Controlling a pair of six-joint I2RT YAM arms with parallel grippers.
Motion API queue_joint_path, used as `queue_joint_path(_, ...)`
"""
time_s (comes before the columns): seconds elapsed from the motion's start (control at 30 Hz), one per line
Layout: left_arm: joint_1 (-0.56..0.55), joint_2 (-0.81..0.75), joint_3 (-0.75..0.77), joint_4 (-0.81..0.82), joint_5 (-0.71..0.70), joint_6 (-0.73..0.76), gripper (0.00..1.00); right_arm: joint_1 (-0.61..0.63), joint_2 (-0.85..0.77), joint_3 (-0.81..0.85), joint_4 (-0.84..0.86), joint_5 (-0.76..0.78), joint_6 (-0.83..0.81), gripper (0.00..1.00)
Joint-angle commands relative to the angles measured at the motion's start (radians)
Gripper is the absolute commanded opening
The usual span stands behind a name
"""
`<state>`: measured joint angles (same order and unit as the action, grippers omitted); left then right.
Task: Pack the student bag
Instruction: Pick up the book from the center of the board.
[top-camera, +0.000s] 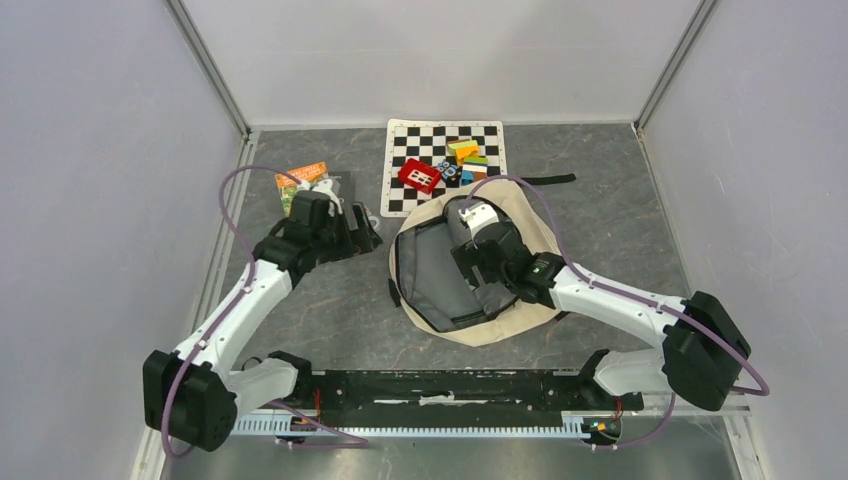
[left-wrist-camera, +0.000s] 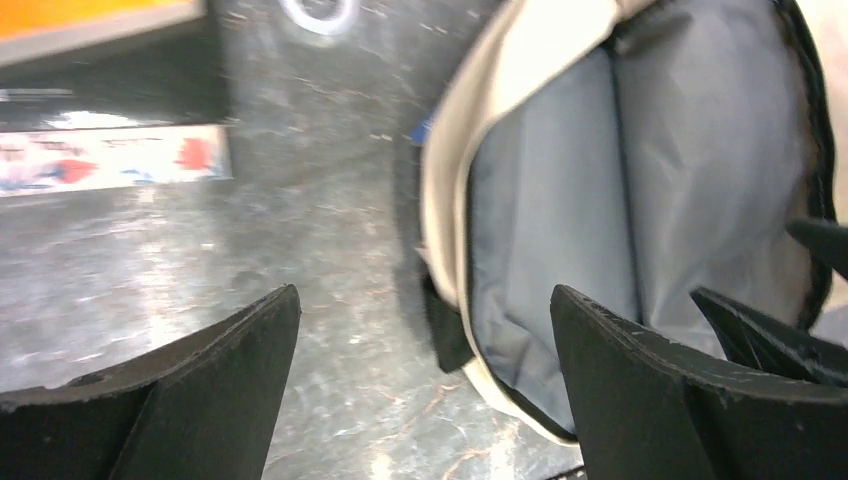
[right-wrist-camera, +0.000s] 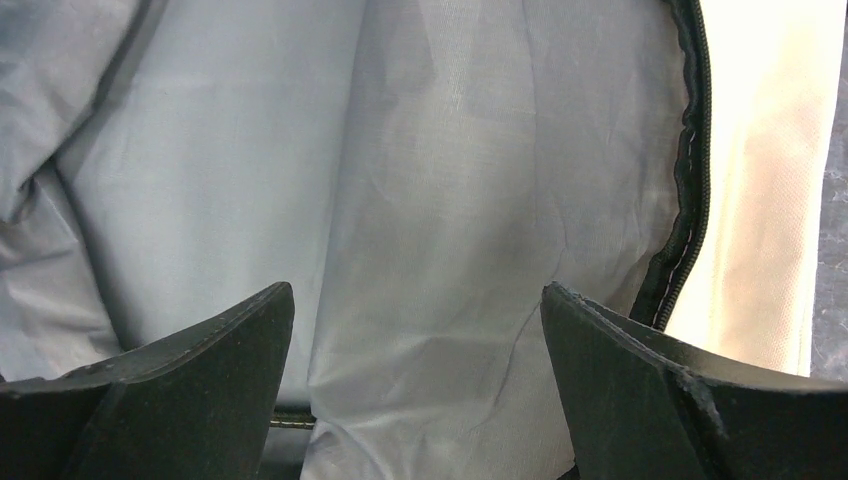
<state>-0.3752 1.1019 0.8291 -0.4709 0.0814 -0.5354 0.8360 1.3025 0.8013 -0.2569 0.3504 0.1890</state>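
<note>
- We've got the student bag (top-camera: 490, 328): floppy cream fabric, smooth wrinkly grey lining (right-wrist-camera: 440, 170).
- Right gripper (right-wrist-camera: 416, 290) is spread wide over the lining, holding nothing.
- Left gripper (left-wrist-camera: 425, 290) is spread wide too, nothing in it.

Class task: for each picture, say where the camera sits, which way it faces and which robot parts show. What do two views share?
Top external: above and behind the robot, looking down on table and student bag; both arms show.
Left wrist: on its arm, facing table and bag edge; left tool shows, open.
Right wrist: over the bag's opening, facing grey lining; right tool shows, open.
Shared: both wrist views show that lining.
</note>
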Motion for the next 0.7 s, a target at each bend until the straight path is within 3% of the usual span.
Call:
queue_joint_path(0.0,0.147,-0.007,0.086,-0.079,0.027,0.124,1.0,0.003,-0.009,-0.014,0.042,0.024,0.01,0.98)
queue_joint_path(0.33,0.522,0.271,0.238,0.005,0.104,0.205,1.0,0.003,-0.108,-0.041,0.063,-0.073,0.017,0.98)
queue_joint_path(0.5,0.682,0.44,0.299,0.113,0.265,0.169,1.0,0.003,-0.144,-0.056,0.07,-0.109,0.017,0.98)
queue_joint_path(0.67,0.749,0.593,0.339,0.246,0.358,0.127,1.0,0.003,-0.154,-0.06,0.073,-0.137,0.016,0.98)
